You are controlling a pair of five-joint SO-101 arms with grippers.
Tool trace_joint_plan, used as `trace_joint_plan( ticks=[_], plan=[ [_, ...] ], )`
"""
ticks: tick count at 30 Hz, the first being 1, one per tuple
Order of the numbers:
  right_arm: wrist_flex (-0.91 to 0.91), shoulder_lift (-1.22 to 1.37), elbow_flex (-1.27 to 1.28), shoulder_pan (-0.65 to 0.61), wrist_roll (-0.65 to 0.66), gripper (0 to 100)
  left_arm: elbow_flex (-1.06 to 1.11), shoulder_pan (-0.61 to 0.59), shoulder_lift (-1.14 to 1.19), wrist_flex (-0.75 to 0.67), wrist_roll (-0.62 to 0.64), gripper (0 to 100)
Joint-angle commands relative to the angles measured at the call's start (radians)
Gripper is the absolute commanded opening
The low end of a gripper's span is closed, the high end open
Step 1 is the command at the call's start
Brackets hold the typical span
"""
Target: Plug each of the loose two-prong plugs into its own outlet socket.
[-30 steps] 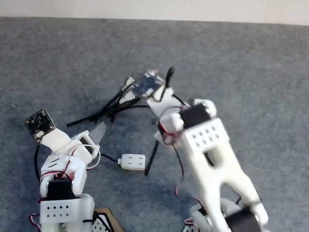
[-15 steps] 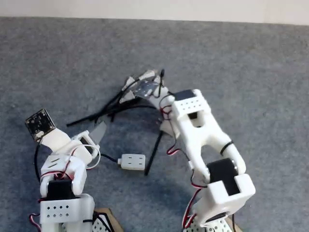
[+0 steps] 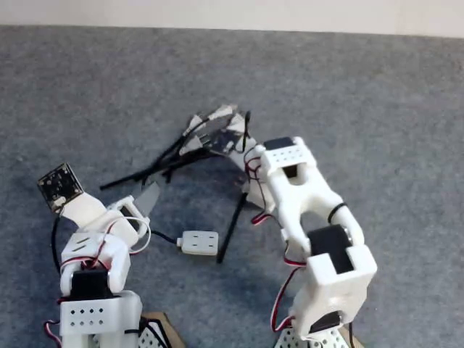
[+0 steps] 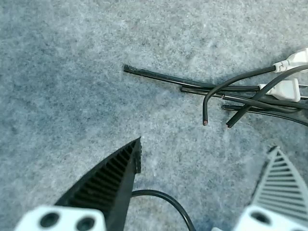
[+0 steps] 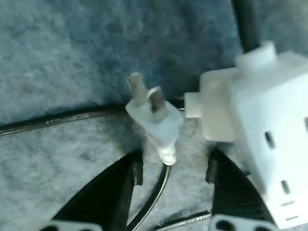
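While the right tool [image 5: 174,158] gapes at one white plug [image 5: 155,115] beside an outlet block [image 5: 260,115], the left tool [image 4: 206,144] stands wide over open grey surface [image 4: 72,72], cables [image 4: 192,82] near.

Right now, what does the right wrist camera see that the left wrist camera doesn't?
Right wrist view: a white plug's two prongs up close, beside a white outlet block with slots, with the open right gripper at the plug's tail. Left wrist view: cut cable ends and the open left gripper over bare carpet. Both: grey carpet, black cables, white plugs.
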Motion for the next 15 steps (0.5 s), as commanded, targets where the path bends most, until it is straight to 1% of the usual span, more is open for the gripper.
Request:
trace_joint_plan(
  ticks=[1, 4, 6, 8, 9, 10, 13, 15],
  plan=[
    [-0.07, -0.004, -0.027, -0.024, -0.009, 21.4, -0.015, 0.018, -0.004, -0.003, -0.009, 39],
    [-0.134, -0.004, -0.031, -0.024, -0.06, 20.4, -0.015, 0.018, -0.004, -0.003, -0.011, 39],
    [-0.145, -0.002, -0.033, -0.024, -0.061, 14.0, -0.015, 0.018, -0.004, -0.003, -0.011, 39],
    [-0.147, -0.004, -0.033, -0.024, -0.063, 1.4, -0.015, 0.018, -0.004, -0.003, -0.011, 39],
    [-0.147, -0.005, -0.031, -0.021, -0.064, 0.0, -0.015, 0.018, -0.004, -0.003, -0.011, 39],
    [-0.134, -0.005, -0.028, -0.019, -0.064, 2.3, -0.015, 0.018, -0.004, -0.003, -0.011, 39],
    [-0.012, -0.007, -0.036, -0.027, -0.068, 0.3, -0.015, 0.018, -0.004, -0.003, -0.011, 39],
    [0.11, -0.004, -0.082, -0.045, -0.123, 0.6, -0.013, 0.018, -0.004, -0.003, -0.011, 39]
  ],
)
